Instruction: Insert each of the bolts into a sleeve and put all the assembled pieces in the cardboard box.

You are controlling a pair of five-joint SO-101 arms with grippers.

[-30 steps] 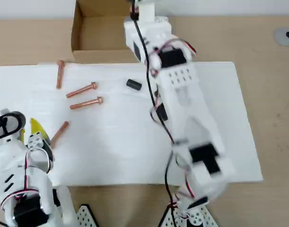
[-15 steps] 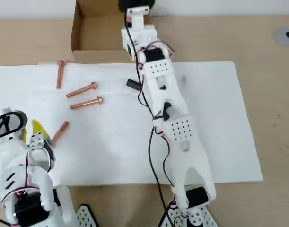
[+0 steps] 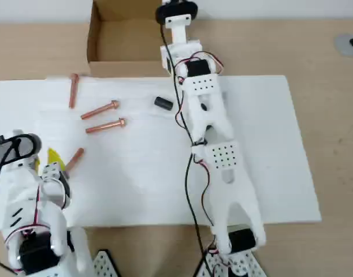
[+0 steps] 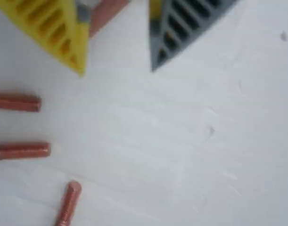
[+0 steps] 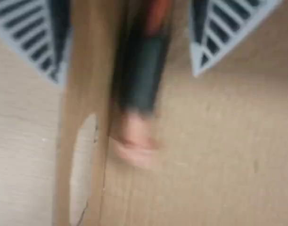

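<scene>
Over the cardboard box (image 3: pixel 93 40) at the far edge of the desk (image 3: pixel 332 115), the right gripper (image 5: pixel 126 75) is stationed with its fingers (image 5: pixel 30 33) spread wide. An assembled piece (image 5: pixel 141 70), a dark sleeve with a copper bolt through it, lies between them with a gap on each side, so it appears unclamped. Motion blur prevents confirming whether it is resting on the box floor or dropping. Its long axis runs parallel to the box wall (image 5: pixel 85 141) and sits on the inner side of that wall. This relation governs the deposit, and on that basis the piece should end up inside the box. On the white sheet (image 3: pixel 136 184), the left gripper (image 3: pixel 54 163) has its fingers moderately open, with the nearest bolt (image 3: pixel 74 160) lying between them close to the yellow finger and its shaft pointing away toward the sheet's centre. Three further bolts (image 3: pixel 106 125) lie beyond it. The loose sleeve (image 3: pixel 163 104) lies well apart from the left gripper and just beside the right arm. The left arm is therefore better placed for the bolt, and the right arm for the sleeve.
</scene>
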